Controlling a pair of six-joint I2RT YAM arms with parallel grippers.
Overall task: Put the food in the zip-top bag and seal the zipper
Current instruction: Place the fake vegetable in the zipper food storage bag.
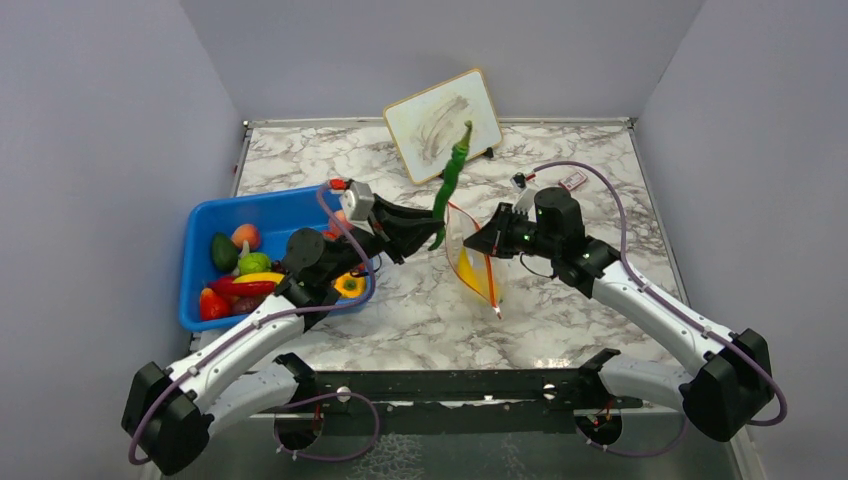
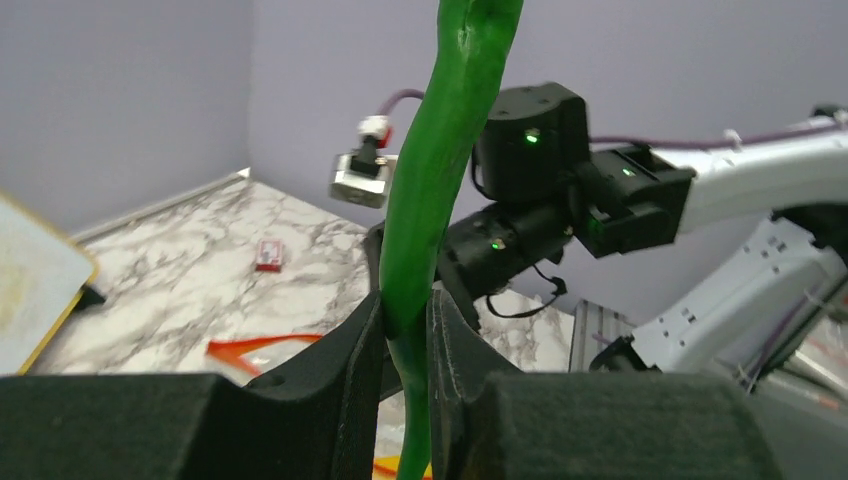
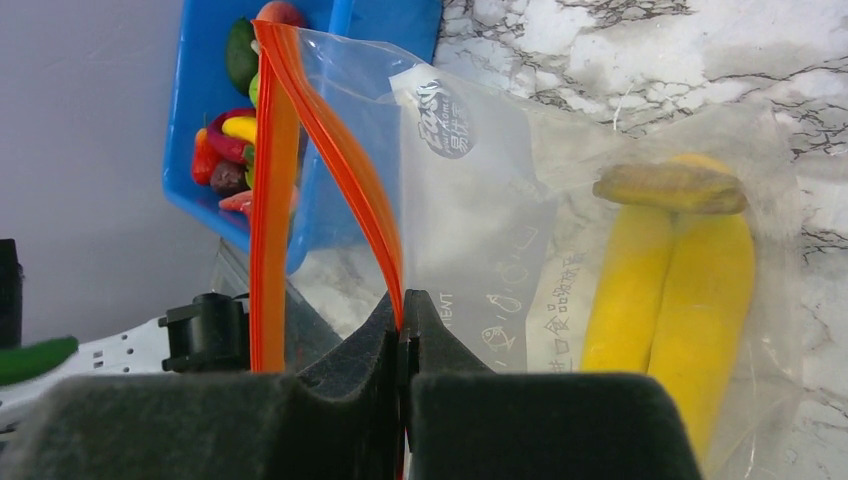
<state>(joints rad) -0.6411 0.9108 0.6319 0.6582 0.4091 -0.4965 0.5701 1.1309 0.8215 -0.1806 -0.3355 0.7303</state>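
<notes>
Green curved chilli (image 1: 452,180) clamped in left gripper (image 2: 405,315), right gripper (image 3: 403,315) pinching clear floppy bag (image 3: 480,230)

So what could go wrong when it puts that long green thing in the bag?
The long green toy pepper sticks far out past the left pincer, gripped near one end, so it could tilt and snag the orange-red zipper strip. The right pincer pinches just one edge of the floppy clear plastic bag, so its mouth might sag shut.
</notes>
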